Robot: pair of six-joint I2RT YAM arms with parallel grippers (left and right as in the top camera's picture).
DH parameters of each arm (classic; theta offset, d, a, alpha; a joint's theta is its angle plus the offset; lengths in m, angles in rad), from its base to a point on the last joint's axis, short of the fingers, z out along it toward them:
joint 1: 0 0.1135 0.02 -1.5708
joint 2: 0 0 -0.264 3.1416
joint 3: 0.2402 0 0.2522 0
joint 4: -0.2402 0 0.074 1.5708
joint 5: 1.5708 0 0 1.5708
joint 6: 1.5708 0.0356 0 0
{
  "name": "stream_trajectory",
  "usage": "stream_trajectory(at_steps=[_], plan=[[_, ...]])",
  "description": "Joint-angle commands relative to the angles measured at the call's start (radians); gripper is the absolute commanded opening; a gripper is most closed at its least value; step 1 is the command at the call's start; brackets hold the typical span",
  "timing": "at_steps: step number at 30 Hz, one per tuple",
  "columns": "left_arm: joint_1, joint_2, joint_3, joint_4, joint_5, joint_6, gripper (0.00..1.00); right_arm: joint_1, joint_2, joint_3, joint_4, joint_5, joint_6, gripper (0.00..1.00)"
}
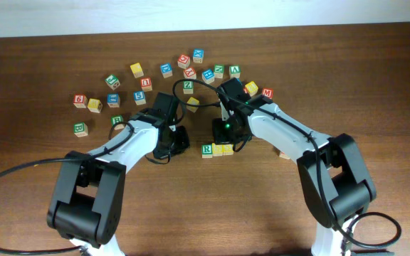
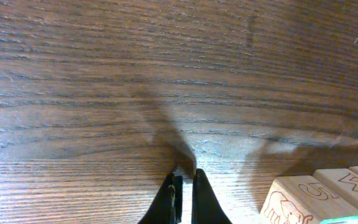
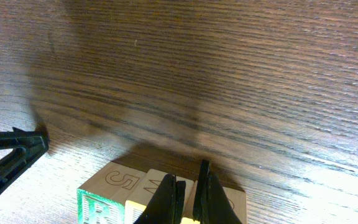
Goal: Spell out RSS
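A short row of three blocks lies at mid-table: a green R block (image 1: 206, 150) with two yellow-edged blocks (image 1: 223, 149) to its right. In the right wrist view the green R block (image 3: 98, 205) is at the left, with the two others (image 3: 143, 186) beside it. My right gripper (image 1: 226, 134) (image 3: 189, 186) hangs just above the row's right end, its fingers shut with nothing between them. My left gripper (image 1: 175, 142) (image 2: 184, 186) is shut and empty, low over bare wood to the left of the row (image 2: 303, 196).
Several loose letter blocks are scattered across the back of the table, among them a green one (image 1: 81, 129) at far left and a red one (image 1: 267, 93) at right. A yellow block (image 1: 193, 104) lies between the two arms. Cables run over both arms.
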Motion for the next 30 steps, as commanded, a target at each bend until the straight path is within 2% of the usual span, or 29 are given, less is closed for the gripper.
stream_trajectory(at_steps=[1,14,18,20,23,27,30], plan=[[0.006,0.020,-0.019,-0.020,-0.045,0.017,0.01,0.003,0.009,-0.001,-0.005,0.008,0.032,0.04],[0.006,0.020,-0.019,-0.028,-0.046,0.018,0.02,-0.020,0.009,0.025,0.007,0.008,0.060,0.05],[0.006,0.020,-0.019,-0.030,-0.046,0.018,0.02,-0.168,0.009,0.096,-0.233,0.008,0.050,0.04],[0.006,0.020,-0.019,-0.030,-0.046,0.018,0.02,-0.200,0.009,0.087,-0.356,0.008,-0.019,0.04],[0.006,0.020,-0.019,-0.031,-0.046,0.018,0.02,-0.149,0.009,-0.004,-0.408,0.001,-0.019,0.04],[0.006,0.020,-0.019,-0.034,-0.045,0.017,0.02,-0.049,0.009,-0.038,-0.341,-0.023,0.009,0.04],[0.006,0.020,-0.019,-0.035,-0.046,0.018,0.02,-0.028,0.009,-0.038,-0.288,-0.023,0.036,0.04]])
